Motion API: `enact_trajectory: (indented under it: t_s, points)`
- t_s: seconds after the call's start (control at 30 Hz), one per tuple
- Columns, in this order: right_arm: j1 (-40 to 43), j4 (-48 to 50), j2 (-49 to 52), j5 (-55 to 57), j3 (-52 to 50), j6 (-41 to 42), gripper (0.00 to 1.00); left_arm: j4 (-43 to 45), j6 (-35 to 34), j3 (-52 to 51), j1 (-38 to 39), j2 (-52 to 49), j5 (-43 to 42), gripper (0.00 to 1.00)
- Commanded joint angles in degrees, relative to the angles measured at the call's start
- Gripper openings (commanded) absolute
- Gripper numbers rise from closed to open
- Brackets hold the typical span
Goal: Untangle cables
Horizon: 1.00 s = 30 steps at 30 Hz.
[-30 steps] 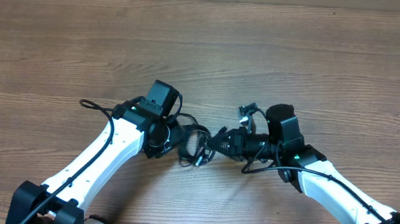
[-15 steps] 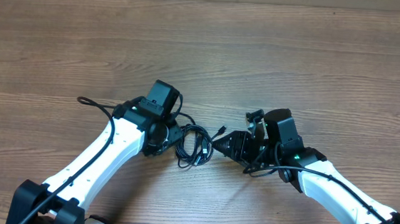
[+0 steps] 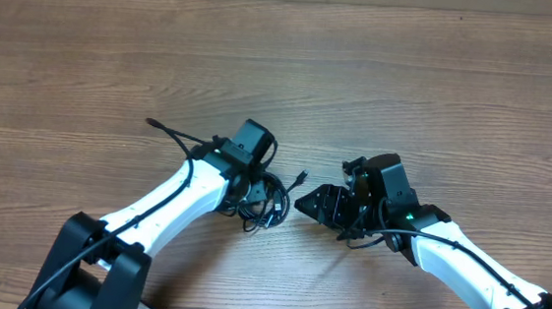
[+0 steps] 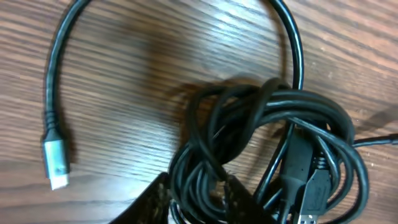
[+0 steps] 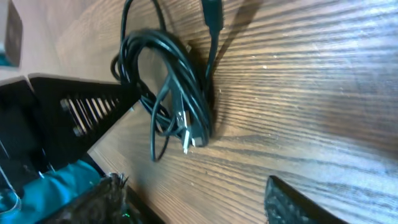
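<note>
Overhead: shows the cables [image 3: 267, 201] as one dark knot on the table [image 3: 410, 86], tucked at the nose of the left gripper [image 3: 256, 194], one free end poking toward the right gripper [image 3: 304, 204], which sits just apart from the knot. Too coarse to read the left jaws. Left wrist: adds looped strands up close, a silver-tipped plug [image 4: 56, 167] lying loose off to the side, and fingers [image 4: 155, 202] straddling a few strands; can't tell if pinched. Right wrist: shows jaws spread wide and holding nothing, with the bundle beyond the fingertips and two plug ends on it.
</note>
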State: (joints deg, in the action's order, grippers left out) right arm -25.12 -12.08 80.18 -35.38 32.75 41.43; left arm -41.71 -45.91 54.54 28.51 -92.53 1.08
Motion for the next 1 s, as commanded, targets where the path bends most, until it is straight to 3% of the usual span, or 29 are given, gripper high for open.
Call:
enact_trajectory:
  t_s: [0.0,0.07,0.13,0.23,0.37,0.53,0.77,0.97]
  points:
    - [0.1,-0.7,-1.4,-0.2,2.1,-5.3,0.78,-0.5,3.9,3.3,-3.6,7.2,-0.7,0.35]
    - [0.1,-3.2,-1.4,0.2,4.3,-7.1,0.80,-1.0,5.5,4.9,-5.9,12.3,-1.2,0.47]
    - [-0.3,-6.9,-1.4,2.8,7.3,-8.2,0.82,-1.6,6.9,6.1,-8.6,17.5,-1.9,0.67]
    - [-2.8,-12.9,-1.4,9.4,12.9,-10.8,0.82,-2.8,7.8,6.4,-12.1,24.2,-2.1,0.82]
    - [-10.0,-19.4,-1.4,23.7,20.0,-12.2,0.85,-6.4,7.8,6.4,-16.3,30.4,-1.9,0.87]
    - [-19.8,-17.6,0.7,38.1,21.7,-12.2,0.84,-10.4,7.8,6.4,-19.7,33.7,-1.7,0.91]
    - [-31.0,-8.9,13.5,46.0,23.4,-12.1,0.79,-12.8,7.8,6.4,-23.8,34.5,-1.8,0.97]
    - [-36.2,-10.6,26.8,57.1,34.3,-13.0,0.76,-15.9,7.8,6.4,-24.1,34.5,-1.8,0.97]
